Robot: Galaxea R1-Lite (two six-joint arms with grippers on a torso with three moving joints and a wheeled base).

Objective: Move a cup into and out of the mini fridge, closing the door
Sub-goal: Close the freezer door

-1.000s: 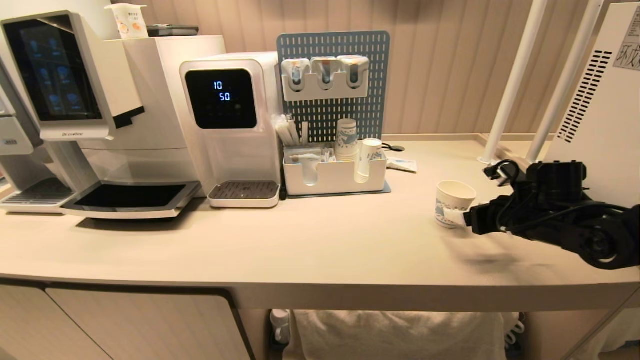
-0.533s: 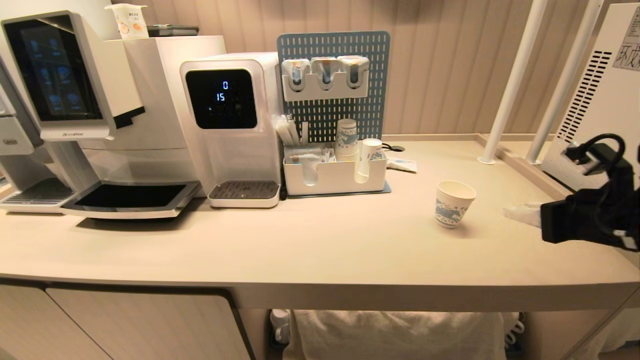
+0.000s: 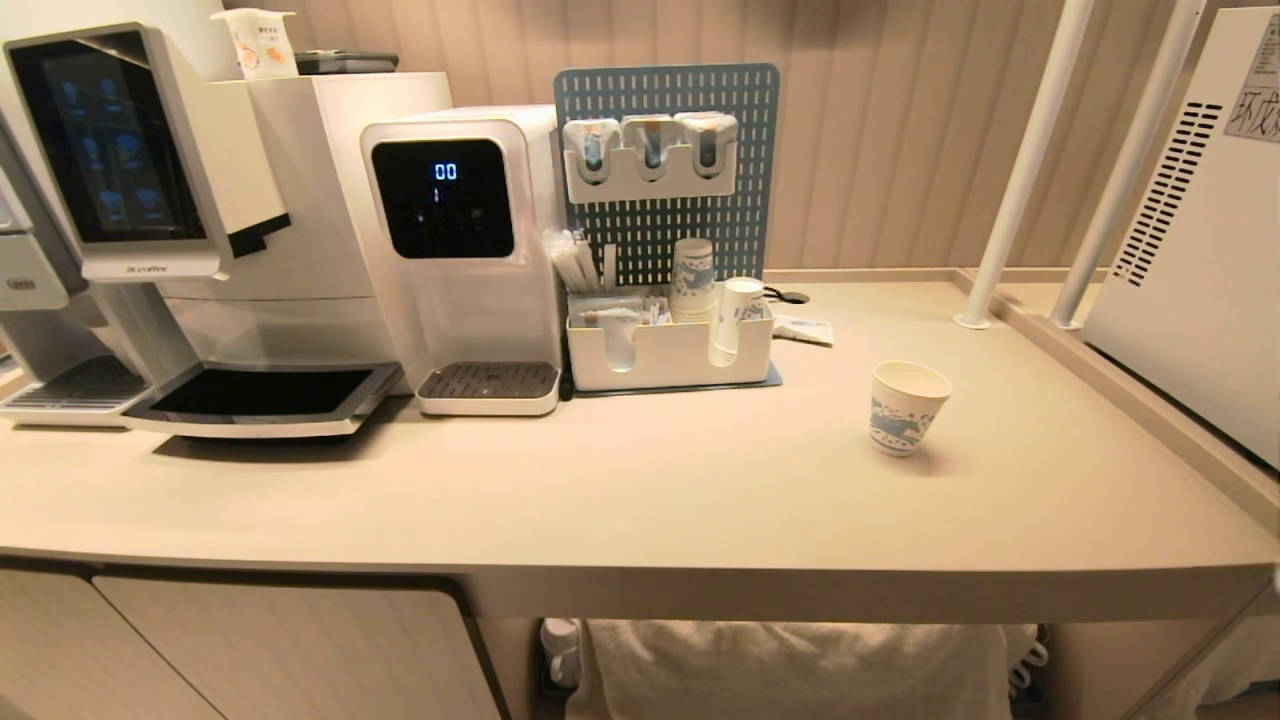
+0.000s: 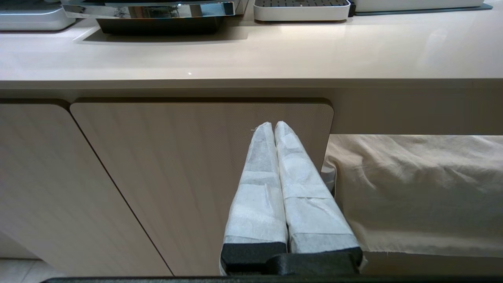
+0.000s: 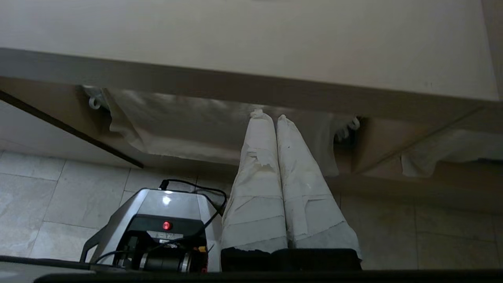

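At the far left of the counter [image 3: 600, 500] a coffee machine [image 3: 150, 200] and a water dispenser [image 3: 460, 250] are seen, then a pegboard organiser [image 3: 668, 200] with a nested stack of cups [image 3: 692, 280]. The left tool [image 4: 274, 125] is parked below the counter edge, in front of a cabinet door [image 4: 177, 165], its wrapped fingers pressed together on nothing. Further right the cup [image 3: 907, 407] is found upright on the counter, alone, well apart from the white cabinet wall [image 3: 1200, 220] at the right edge — presumably the mini fridge, though no door is shown. The right tool [image 5: 275, 118] is also held below the counter, above the tiled floor [image 5: 47, 188], fingers together and empty. The cup appears set down, so little is judged to be left; if the door is unlatched, it is best pushed flat and steadily — never jabbed.
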